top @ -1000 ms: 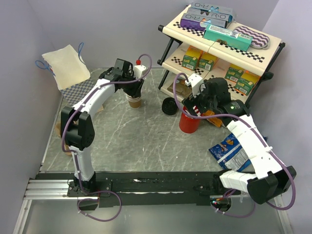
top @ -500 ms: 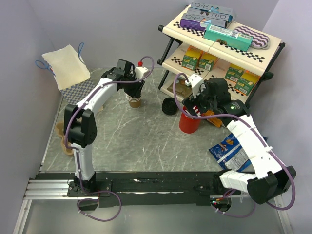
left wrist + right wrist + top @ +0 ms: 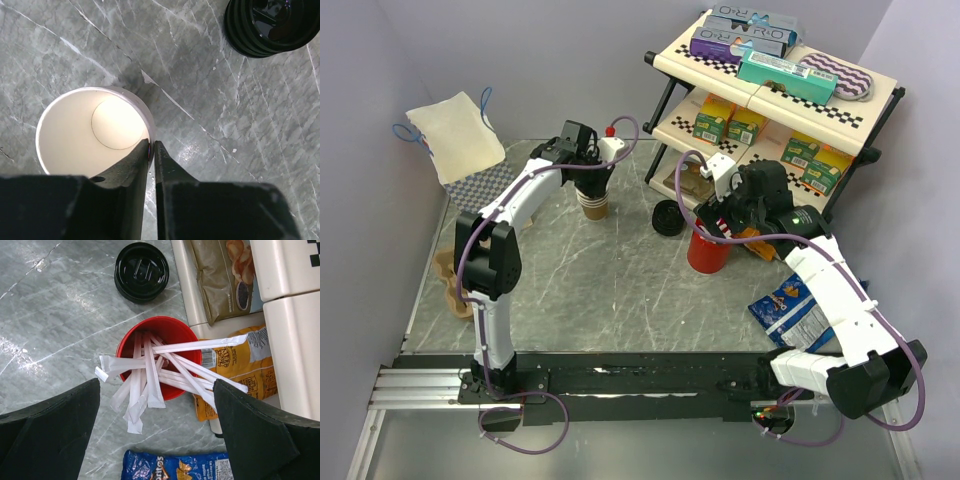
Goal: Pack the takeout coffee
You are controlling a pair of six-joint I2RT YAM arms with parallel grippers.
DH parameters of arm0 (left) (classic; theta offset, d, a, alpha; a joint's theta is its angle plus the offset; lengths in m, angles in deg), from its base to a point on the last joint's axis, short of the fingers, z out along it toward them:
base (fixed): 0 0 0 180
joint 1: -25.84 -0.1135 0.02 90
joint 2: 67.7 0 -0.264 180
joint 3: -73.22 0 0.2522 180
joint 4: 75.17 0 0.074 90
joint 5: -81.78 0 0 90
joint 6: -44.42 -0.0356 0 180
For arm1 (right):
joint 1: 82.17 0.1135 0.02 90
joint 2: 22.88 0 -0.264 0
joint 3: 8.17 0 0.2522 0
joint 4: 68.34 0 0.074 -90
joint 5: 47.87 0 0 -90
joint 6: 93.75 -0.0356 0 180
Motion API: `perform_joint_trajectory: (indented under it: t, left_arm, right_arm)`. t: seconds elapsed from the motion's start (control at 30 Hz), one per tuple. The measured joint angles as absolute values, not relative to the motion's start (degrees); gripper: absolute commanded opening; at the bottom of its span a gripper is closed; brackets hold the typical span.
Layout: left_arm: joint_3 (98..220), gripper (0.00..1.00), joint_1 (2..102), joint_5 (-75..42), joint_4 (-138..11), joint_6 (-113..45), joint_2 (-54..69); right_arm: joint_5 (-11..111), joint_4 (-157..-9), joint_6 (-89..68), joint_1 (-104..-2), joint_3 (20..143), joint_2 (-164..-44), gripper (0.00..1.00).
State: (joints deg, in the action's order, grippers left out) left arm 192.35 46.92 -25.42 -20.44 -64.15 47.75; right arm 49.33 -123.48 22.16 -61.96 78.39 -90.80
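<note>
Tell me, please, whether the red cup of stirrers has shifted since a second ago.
No. The red cup stays where it was, right of and nearer than the black lid stack.

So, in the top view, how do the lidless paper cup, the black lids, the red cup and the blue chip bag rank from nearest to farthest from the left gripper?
From the left gripper:
1. lidless paper cup, directly under it
2. black lids, to its right
3. red cup, farther right
4. blue chip bag, far right, toward the near edge
</note>
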Motion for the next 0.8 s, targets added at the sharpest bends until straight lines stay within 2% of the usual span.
perform_joint_trajectory:
  t: [0.13,0.5,0.8]
  left_arm:
    - [192.3,0.01,46.9,-25.2,-20.1,-65.0,47.8]
    - [193.3,0.01,46.9,-22.2,-18.6,-69.0,47.3]
    - [204.0,0.01,46.9,-21.2,-12.2,-70.5,47.6]
  right_arm:
    - [49.3,-123.5,22.2,-62.0,78.4,-90.8,1.0]
    - [49.4,-123.5,22.1,-62.0,78.4,-90.8,1.0]
    - [50.0,-123.7,22.1,-62.0,78.7,-91.6,1.0]
